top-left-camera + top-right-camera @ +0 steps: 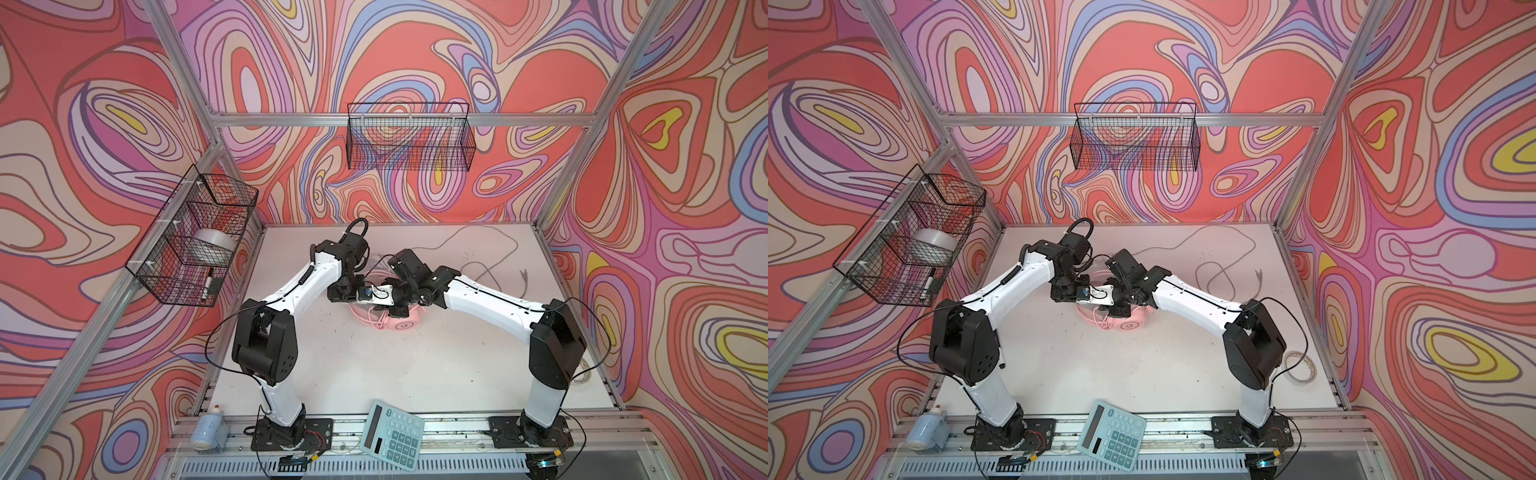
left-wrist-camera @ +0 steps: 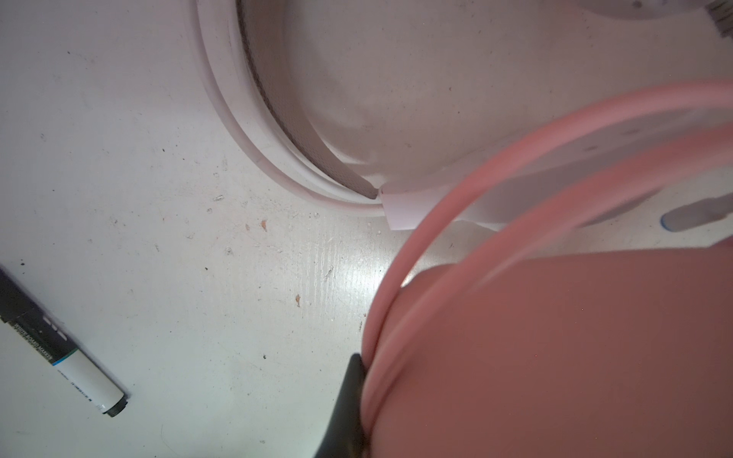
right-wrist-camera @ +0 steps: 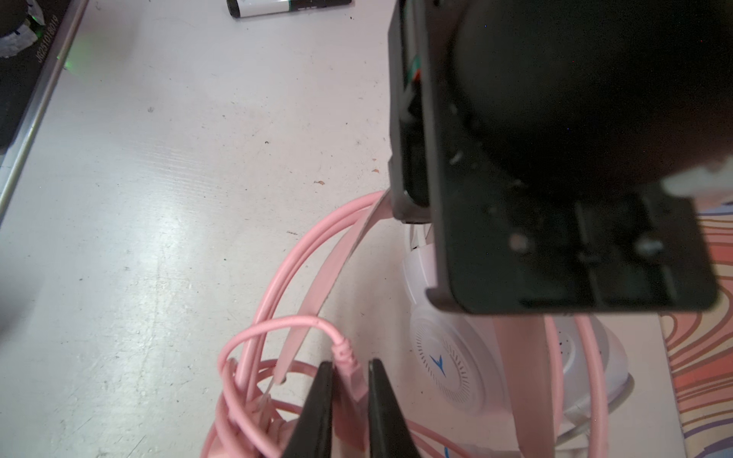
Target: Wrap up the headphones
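One side basket (image 1: 174, 286) holds a tape roll (image 1: 214, 245) and marker (image 1: 208, 283).

Bright, even light — mild glare, blurry wrist-view foregrounds

table (image 1: 374, 365): white, scuffed | on it: pink headphones (image 1: 405, 324), white headphones (image 2: 222, 119), marker (image 2: 67, 357), tape roll (image 1: 1300, 354)

The walls (image 1: 415, 50) swirl in banded coral, lilac, blue and yellow, the bench (image 1: 374, 365) is scuffed white, the pink headphones (image 1: 403, 324) carry a small dark mark, the white headset (image 2: 234, 131) has a lining that looks grey, perhaps meshed, the calculator (image 1: 392, 434) is pale teal, and the marker (image 2: 59, 349) is black and white.
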Controlling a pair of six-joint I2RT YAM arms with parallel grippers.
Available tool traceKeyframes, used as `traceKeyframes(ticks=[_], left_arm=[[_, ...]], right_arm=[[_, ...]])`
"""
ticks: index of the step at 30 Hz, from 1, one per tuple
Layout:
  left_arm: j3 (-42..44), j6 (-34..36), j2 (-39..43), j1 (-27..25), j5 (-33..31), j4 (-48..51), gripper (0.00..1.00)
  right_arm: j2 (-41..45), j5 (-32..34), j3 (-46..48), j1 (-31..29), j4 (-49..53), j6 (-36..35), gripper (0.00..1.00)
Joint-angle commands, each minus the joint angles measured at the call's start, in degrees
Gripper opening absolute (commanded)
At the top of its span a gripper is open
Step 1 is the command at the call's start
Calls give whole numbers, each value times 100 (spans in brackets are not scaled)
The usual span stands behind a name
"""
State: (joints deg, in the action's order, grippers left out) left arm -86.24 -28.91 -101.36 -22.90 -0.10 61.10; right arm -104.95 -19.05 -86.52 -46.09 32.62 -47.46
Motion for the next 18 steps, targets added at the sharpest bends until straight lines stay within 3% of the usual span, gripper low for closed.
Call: traceKeyframes(ticks=[1,11,18], left_arm=[[-174,17,100,-32,242,200,0],[-139,8,24,-37,300,189,0],[-121,19,-6,-39,314,174,0]], right_arm=[[-95,214,-137,82,-60,130,15],[44,332,21,126,-257,270,29],[106,316,57,161,-300,349,32]])
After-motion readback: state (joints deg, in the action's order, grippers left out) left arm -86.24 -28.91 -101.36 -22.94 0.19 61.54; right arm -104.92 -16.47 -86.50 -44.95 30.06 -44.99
